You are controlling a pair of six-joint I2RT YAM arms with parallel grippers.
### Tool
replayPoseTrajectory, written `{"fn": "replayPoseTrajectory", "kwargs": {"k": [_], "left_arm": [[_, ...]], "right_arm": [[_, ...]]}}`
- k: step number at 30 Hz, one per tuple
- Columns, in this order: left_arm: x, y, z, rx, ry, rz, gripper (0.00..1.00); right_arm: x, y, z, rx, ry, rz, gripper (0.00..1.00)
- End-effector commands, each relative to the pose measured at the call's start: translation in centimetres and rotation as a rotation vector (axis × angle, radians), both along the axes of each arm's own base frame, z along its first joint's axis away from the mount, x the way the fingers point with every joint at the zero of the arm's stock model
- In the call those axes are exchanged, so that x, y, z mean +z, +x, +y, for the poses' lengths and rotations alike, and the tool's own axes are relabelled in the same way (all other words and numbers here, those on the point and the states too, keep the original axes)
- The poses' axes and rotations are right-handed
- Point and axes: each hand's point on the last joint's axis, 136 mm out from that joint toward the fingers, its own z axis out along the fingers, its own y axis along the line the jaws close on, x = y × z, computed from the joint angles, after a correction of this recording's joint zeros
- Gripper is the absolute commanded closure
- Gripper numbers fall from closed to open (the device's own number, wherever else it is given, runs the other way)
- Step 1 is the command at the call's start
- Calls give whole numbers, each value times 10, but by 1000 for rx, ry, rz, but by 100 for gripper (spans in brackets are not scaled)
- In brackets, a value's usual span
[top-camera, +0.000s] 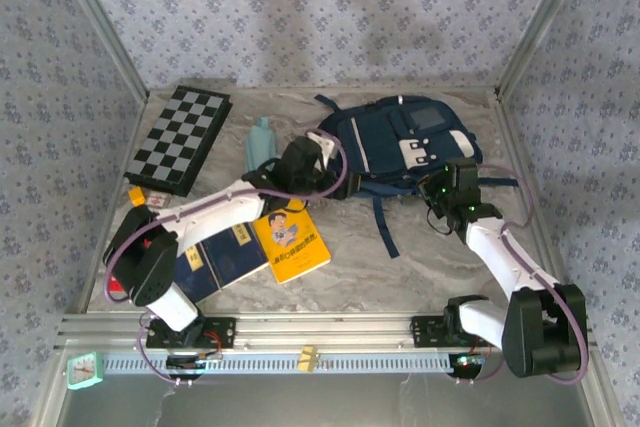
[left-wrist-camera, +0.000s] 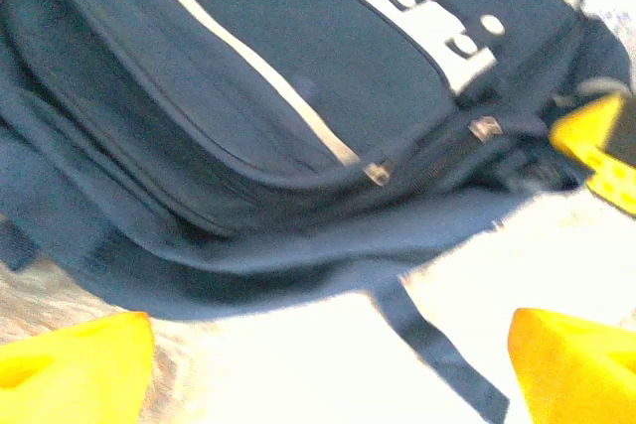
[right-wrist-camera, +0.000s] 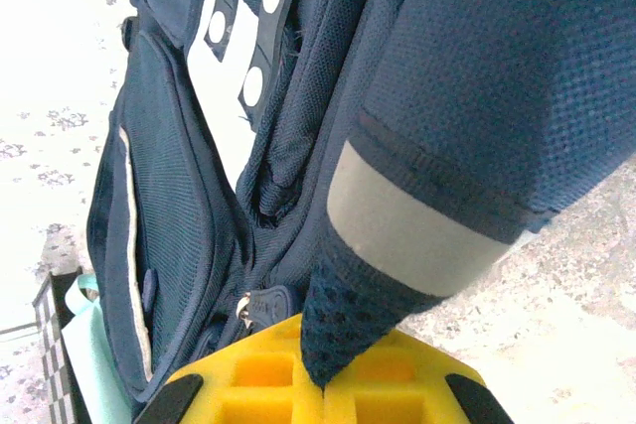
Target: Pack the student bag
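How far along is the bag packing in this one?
Nothing looks packed: chessboard, pencil case, yellow book and navy book lie outside the student bag. In hand: right tool pinches its fabric; left tool, open, faces its front. Left: loading all of it.

Robot test cell, seen from above: my left arm (top-camera: 205,215) and right arm (top-camera: 505,252) are bolted to a slotted aluminium rail (top-camera: 330,332) at the near edge of a marble-patterned table (top-camera: 430,262). Metal frame posts (top-camera: 100,27) and flat panels of flowered wallpaper (top-camera: 300,7) box the table in on three sides. Purple cables (top-camera: 345,172) loop along my left arm. School props lie on top: a student bag (top-camera: 400,137), a chequered board (top-camera: 180,137), a yellow book (top-camera: 290,244).
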Motion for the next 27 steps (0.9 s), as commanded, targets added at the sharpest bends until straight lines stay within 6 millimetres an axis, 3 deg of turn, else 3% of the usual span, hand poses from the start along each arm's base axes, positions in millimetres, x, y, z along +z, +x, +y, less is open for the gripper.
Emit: {"fn": "replayPoseTrajectory", "kwargs": {"k": [1,6,10,17,23,27], "left_arm": [[-7,-31,-17,-85,26,-39,18],[-26,-52,-58,-187,49,-29,32],[-31,-55,-93,-233,22,-78,38],[-56,-38,-132,-255,36,-108,44],[-84,-12,-142,-189,105,-166,46],[-83,3,-154,-140,77,-194,50]], "right_arm": [[24,5,3,-22,25,-75,100],[27,5,9,-24,51,-81,100],[32,7,13,-25,68,-88,100],[33,7,16,-38,102,-89,100],[33,8,18,-33,109,-86,100],[33,8,22,-25,107,-90,100]]}}
